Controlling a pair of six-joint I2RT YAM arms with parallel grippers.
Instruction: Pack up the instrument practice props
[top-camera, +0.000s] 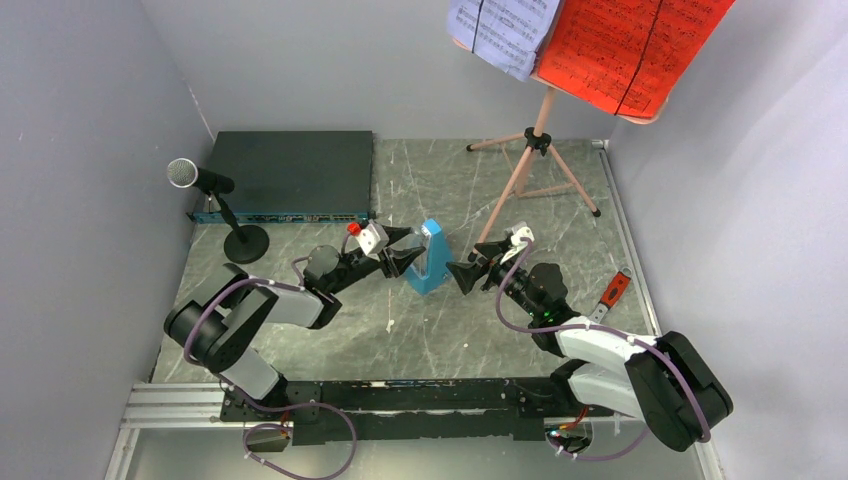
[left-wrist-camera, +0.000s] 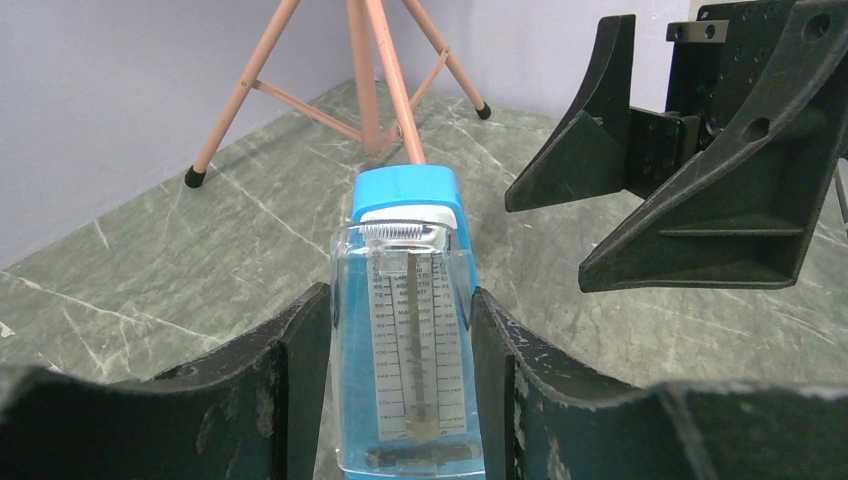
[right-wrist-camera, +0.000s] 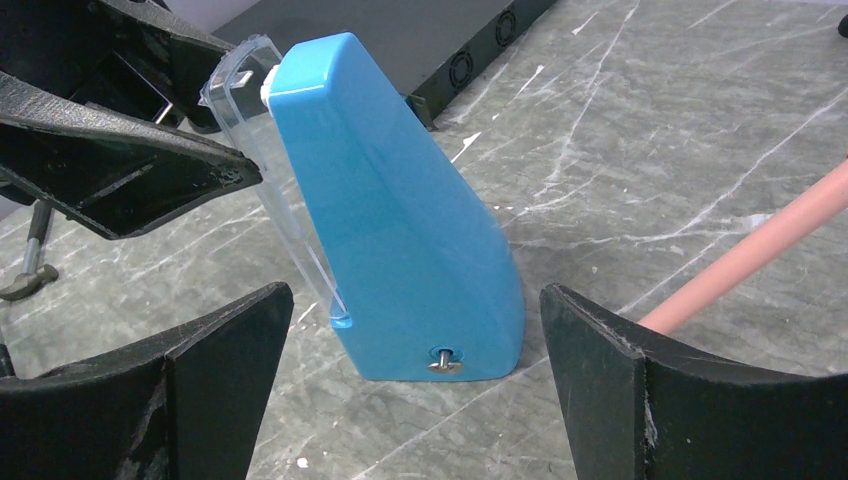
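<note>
The blue pyramid metronome (top-camera: 432, 258) stands upright mid-table. My left gripper (top-camera: 408, 262) is shut on it from the left. In the left wrist view both fingers press the sides of the metronome's (left-wrist-camera: 405, 340) clear front cover. My right gripper (top-camera: 463, 272) is open just right of it, and the metronome's (right-wrist-camera: 400, 230) blue side stands beyond its spread fingertips without touching them. The black microphone (top-camera: 183, 172) stands on its round base at the left. The pink tripod music stand (top-camera: 540, 140) at the back right carries red sheets (top-camera: 630, 45) and lavender sheets (top-camera: 505, 25).
A large flat black electronics box (top-camera: 290, 172) lies at the back left, behind the microphone. A red-handled tool (top-camera: 613, 290) lies by the right wall. The tripod's legs (left-wrist-camera: 370, 80) stand to the right and back right of the metronome. Grey walls close in three sides.
</note>
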